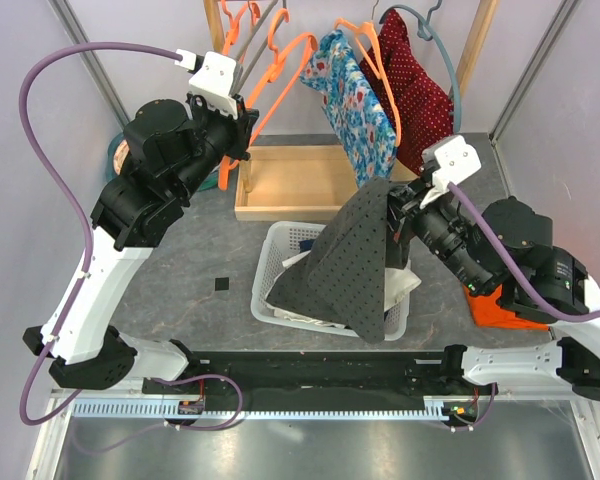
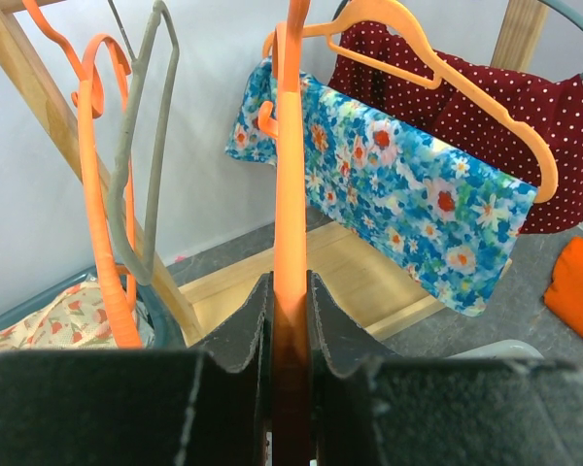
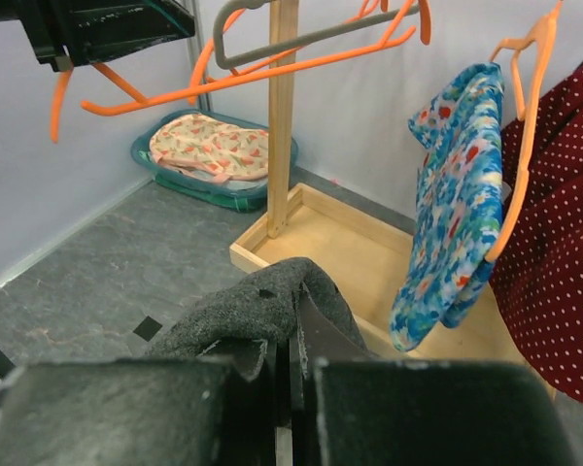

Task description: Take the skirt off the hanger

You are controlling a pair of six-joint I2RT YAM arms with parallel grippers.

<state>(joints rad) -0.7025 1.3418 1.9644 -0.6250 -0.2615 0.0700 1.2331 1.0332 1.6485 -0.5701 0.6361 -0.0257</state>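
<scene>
My right gripper [image 1: 398, 205] is shut on the top edge of a dark grey dotted skirt [image 1: 347, 265]. The skirt hangs from it in a tent shape over a white basket [image 1: 265, 270]. In the right wrist view the grey cloth [image 3: 262, 306] bunches over my closed fingers. My left gripper [image 1: 242, 130] is shut on a bare orange hanger [image 1: 280, 75] by the rack; in the left wrist view the hanger's bar [image 2: 291, 194] runs up between my fingers. The skirt hangs free of that hanger.
A wooden rack with a tray base [image 1: 290, 185] holds several hangers, a blue floral garment [image 1: 355, 110] and a red dotted garment [image 1: 415, 85]. A teal basin with patterned cloth [image 3: 219, 150] sits far left. An orange cloth [image 1: 500, 310] lies at right.
</scene>
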